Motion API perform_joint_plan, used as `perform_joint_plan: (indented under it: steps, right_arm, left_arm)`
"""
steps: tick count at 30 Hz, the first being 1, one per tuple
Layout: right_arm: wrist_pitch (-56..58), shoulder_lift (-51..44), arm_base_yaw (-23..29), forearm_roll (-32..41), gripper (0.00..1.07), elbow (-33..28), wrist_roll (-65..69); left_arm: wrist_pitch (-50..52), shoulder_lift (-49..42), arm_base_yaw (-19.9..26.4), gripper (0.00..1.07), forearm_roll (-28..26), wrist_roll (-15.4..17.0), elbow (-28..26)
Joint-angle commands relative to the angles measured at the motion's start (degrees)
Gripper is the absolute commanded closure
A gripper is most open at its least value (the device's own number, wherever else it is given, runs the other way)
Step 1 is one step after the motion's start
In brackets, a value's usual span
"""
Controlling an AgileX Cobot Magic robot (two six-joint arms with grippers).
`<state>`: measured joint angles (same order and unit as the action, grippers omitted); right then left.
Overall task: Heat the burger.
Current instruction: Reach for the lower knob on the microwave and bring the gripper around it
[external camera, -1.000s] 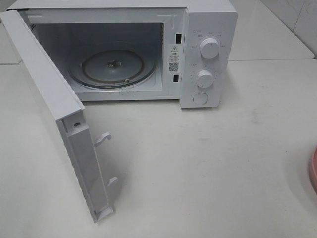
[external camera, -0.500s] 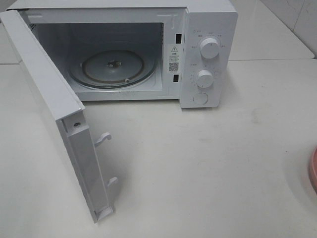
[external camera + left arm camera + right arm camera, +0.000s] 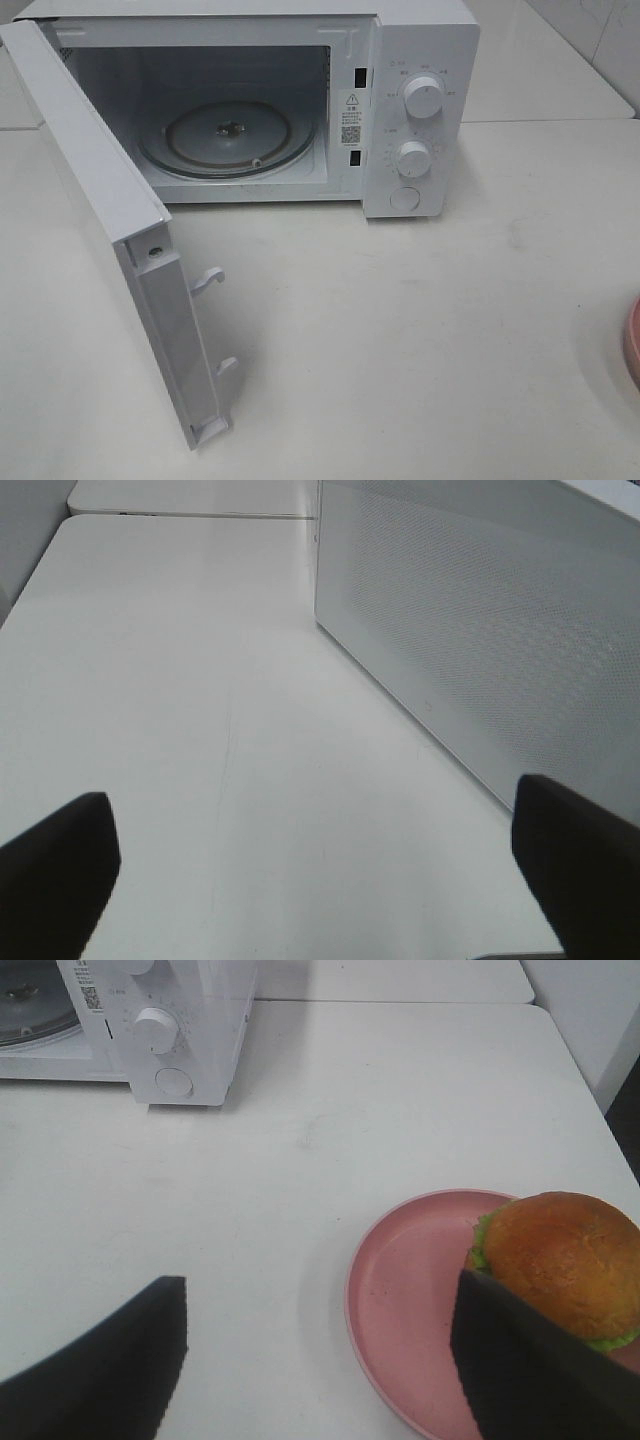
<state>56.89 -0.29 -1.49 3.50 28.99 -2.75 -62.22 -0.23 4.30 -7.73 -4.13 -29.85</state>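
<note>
Burger (image 3: 565, 1260) on pink plate (image 3: 400, 1300) at worktop's (image 3: 420, 330) right edge, microwave (image 3: 420, 110) door (image 3: 100, 200) open at rear, right gripper (image 3: 320, 1350) jaws wide beside plate, left gripper (image 3: 310, 870) jaws wide, empty.

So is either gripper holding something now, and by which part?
Nothing is held. The left gripper is open over bare table; the right gripper is open, short of the burger on its pink plate.
</note>
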Motion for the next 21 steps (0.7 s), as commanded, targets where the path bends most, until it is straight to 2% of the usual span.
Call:
perform_joint_plan:
  steps: [1,21]
  right_arm:
    - [0.1,-1.7,-0.5,0.0,0.35,-0.2,-0.1]
    - [0.1,-1.7,-0.3,0.1,0.35,-0.2,-0.1]
  left_arm:
    - [0.7,-0.5,-0.1,0.07,-0.1,0.0,0.2]
    - [0.7,-0.5,-0.1,0.07,-0.1,0.0,0.2]
